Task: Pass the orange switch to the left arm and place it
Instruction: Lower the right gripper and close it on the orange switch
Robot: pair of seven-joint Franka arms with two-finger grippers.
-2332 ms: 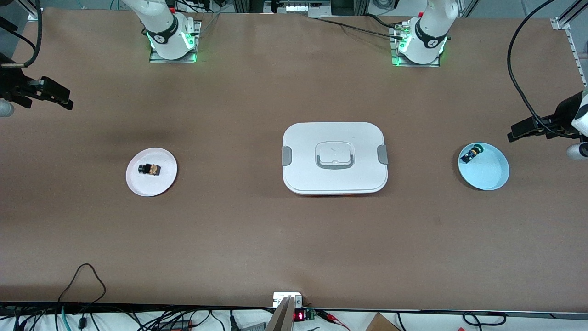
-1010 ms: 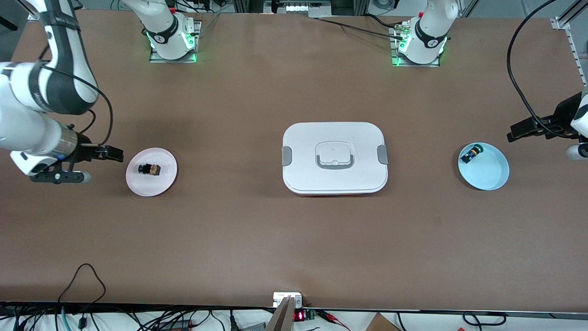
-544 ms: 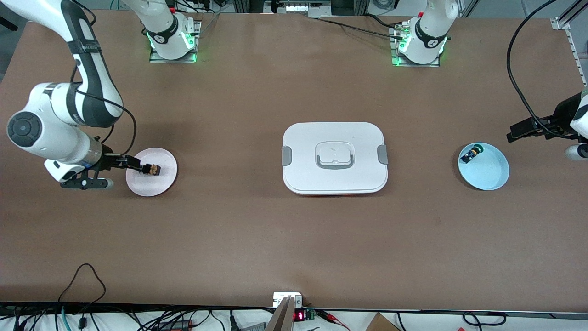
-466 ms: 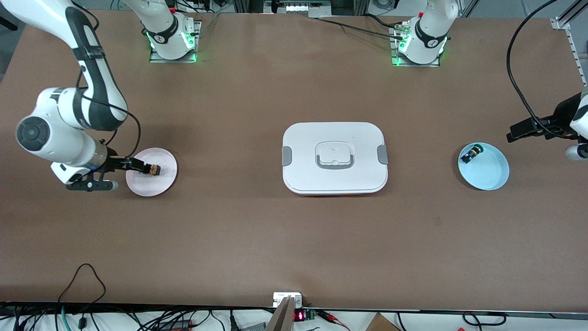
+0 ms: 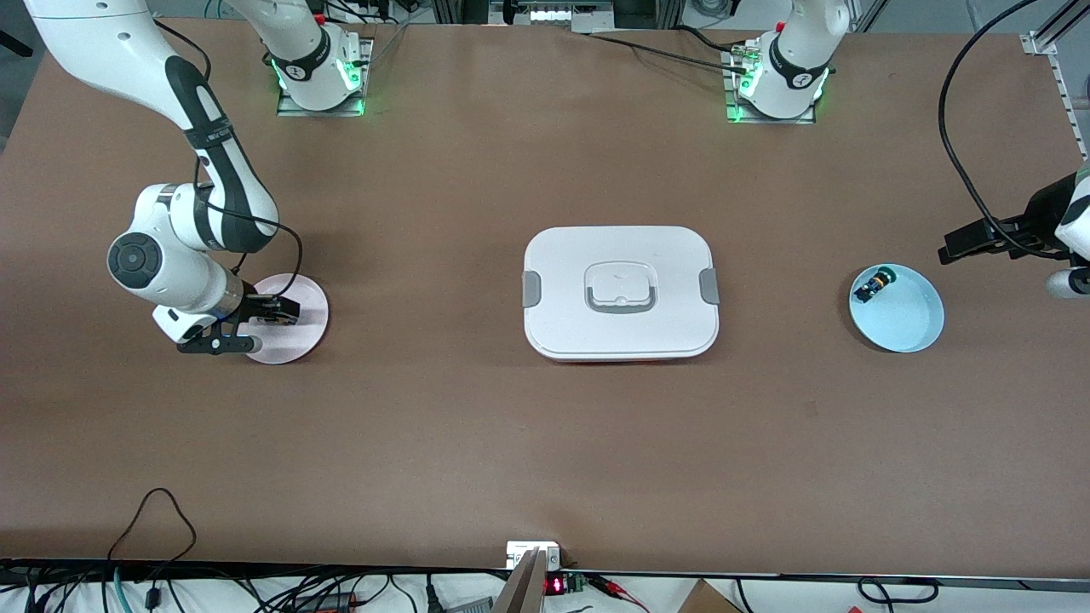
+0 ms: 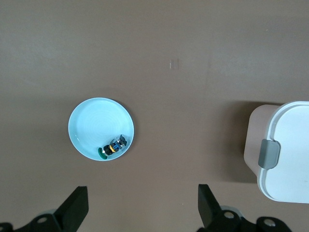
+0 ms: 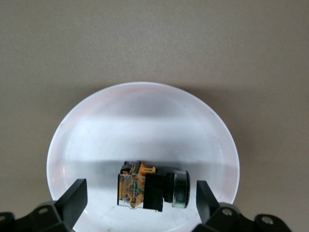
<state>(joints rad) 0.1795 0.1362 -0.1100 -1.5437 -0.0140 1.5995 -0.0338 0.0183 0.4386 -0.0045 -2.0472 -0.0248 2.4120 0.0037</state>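
While the right gripper point(image 7: 140, 205) is poised low over the pink plate point(image 7: 96, 125) with its jaws spread wide and nothing held, the orange switch point(image 7: 140, 191) lies on that plate between the fingers, knob end toward three o'clock in the right wrist view. The left gripper point(image 6: 140, 215) waits — equally wide, empty — above the table near the blue plate point(image 6: 91, 121). If closed off-centre, the small switch could be tipped or skidded; later, the box point(image 5: 620, 294) could be clipped by a low carry.

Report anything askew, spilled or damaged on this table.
Nothing stands out. The orange switch lies on its side on the pink plate under the open right gripper; the box sits shut mid-table; the left gripper waits open over bare table.
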